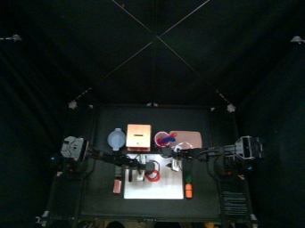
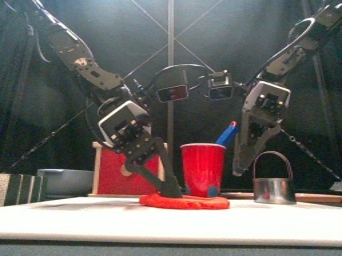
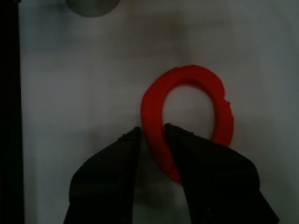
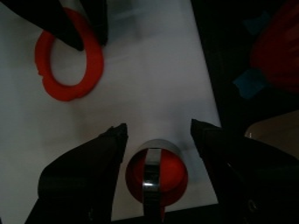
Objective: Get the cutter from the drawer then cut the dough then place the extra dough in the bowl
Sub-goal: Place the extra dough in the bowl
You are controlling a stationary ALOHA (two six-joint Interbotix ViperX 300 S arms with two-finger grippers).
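Black table (image 1: 93, 200), white cutting board (image 2: 80, 215) at its front. At the back left is the pale wooden box (image 2: 114, 165), red drawer front facing forward. Just beside it, further left, is the blue-grey bowl (image 2: 64, 181); its contents cannot be made out from here. The red cup (image 2: 203, 168) stands upright behind the board's middle, with a blue toy knife (image 2: 227, 132) sticking out of it. The round metal cutter (image 2: 274, 190) sits upright on the right part of the board, wire handle arched over the top. The right wrist view looks down into it and shows what seems to be a red disc of dough (image 4: 172, 171) inside. The right hand (image 4: 158, 129) hangs over the cutter with its jaws spread, touching nothing. The red dough ring (image 2: 185, 202) lies flat on the board in front of the cup, apart from the cutter. The left hand (image 3: 162, 131) is down on the ring, jaws pressed together on its band, one inside the loop and one outside.
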